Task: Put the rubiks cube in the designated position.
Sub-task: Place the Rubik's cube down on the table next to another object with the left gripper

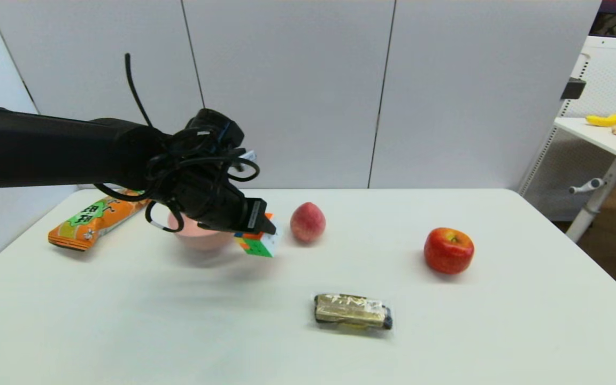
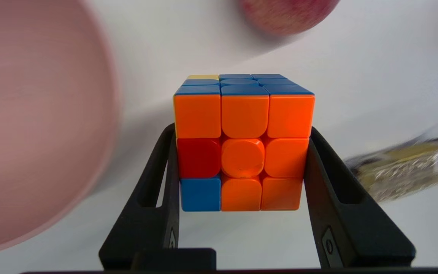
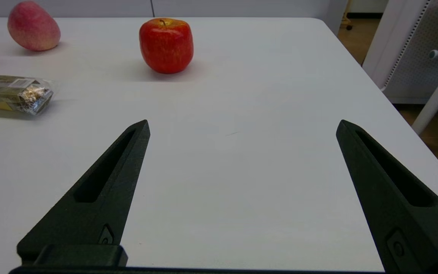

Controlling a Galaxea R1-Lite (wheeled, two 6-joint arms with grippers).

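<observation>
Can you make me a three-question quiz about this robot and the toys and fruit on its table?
1. Where is the scrambled multicoloured rubiks cube?
A. in the pink bowl
B. between the left gripper's fingers
C. beside the red apple

2. How many blue squares are on its mostly orange face?
A. one
B. three
C. none

3. The right gripper is:
A. holding the shiny foil-wrapped snack bar
B. shut
C. open and empty

Answers: 1 B, both black fingers press its sides. 2 A, only one corner is blue. 3 C, its fingers stand wide apart over the bare white table.

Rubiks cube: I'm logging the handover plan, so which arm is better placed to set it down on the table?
Left. The left gripper already clamps the rubiks cube above the table, beside the pink bowl. The right gripper hangs open and empty, out of the head view.
</observation>
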